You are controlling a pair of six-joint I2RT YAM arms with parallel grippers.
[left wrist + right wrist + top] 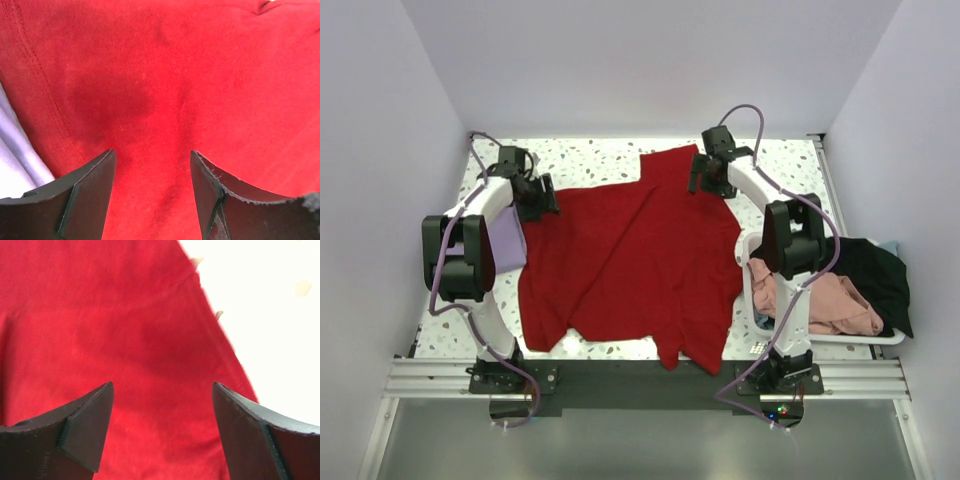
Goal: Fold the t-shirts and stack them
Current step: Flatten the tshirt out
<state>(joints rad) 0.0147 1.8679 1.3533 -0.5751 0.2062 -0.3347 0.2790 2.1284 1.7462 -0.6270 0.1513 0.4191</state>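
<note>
Jaws spread and empty on left gripper (pixel 152 156) and right gripper (pixel 161 386), both over red t-shirt (pixel 630 260) lying on table (pixel 590 155).

Top view: the lavender t-shirt (pixel 508 248) at the tabletop's left edge shows only as a strip, the rest covered by the left arm (pixel 470 255) and the red t-shirt (pixel 630 260). The white basket (pixel 840 339) at the right edge is largely buried under the salmon t-shirt (pixel 815 300) and the black t-shirt (pixel 875 275). Wrist views: the frame crops the red t-shirt, and the bottom edge cuts off the fingers of the left end effector (pixel 152 155) and the right end effector (pixel 162 385). Whether they touch the cloth cannot be told.
</note>
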